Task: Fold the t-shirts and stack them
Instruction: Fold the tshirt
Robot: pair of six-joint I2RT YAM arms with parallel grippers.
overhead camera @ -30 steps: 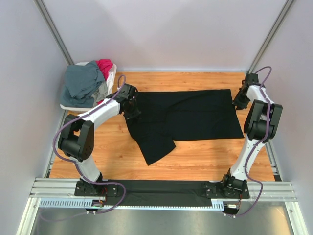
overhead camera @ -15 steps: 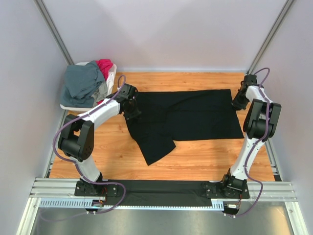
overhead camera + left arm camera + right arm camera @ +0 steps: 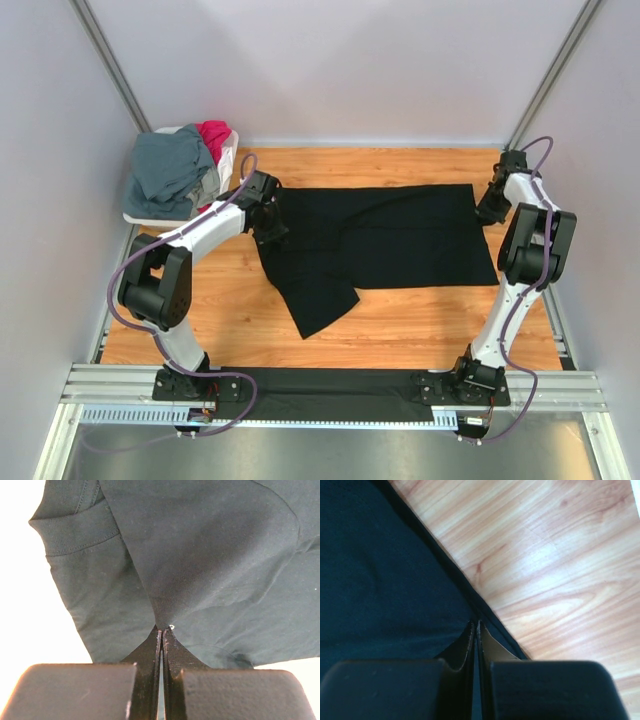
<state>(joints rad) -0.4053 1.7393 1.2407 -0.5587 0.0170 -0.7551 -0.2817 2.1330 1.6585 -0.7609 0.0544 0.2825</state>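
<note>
- black t-shirt (image 3: 390,235) lies spread flat across the middle of the wooden table (image 3: 430,310), with one flap angled toward the near left.
- left gripper (image 3: 163,629) is clamped on a fold at the shirt's left end; the cloth is pulled to a peak.
- right gripper (image 3: 475,626) has its fingers together on the hem at the shirt's right edge.
- grey-blue t-shirt (image 3: 168,172) and magenta t-shirt (image 3: 214,134) are heaped in the white basket (image 3: 150,217), far-left corner.

wooden table (image 3: 400,320) | black t-shirt (image 3: 400,235) spread flat | white basket (image 3: 150,216) at far-left corner
</note>
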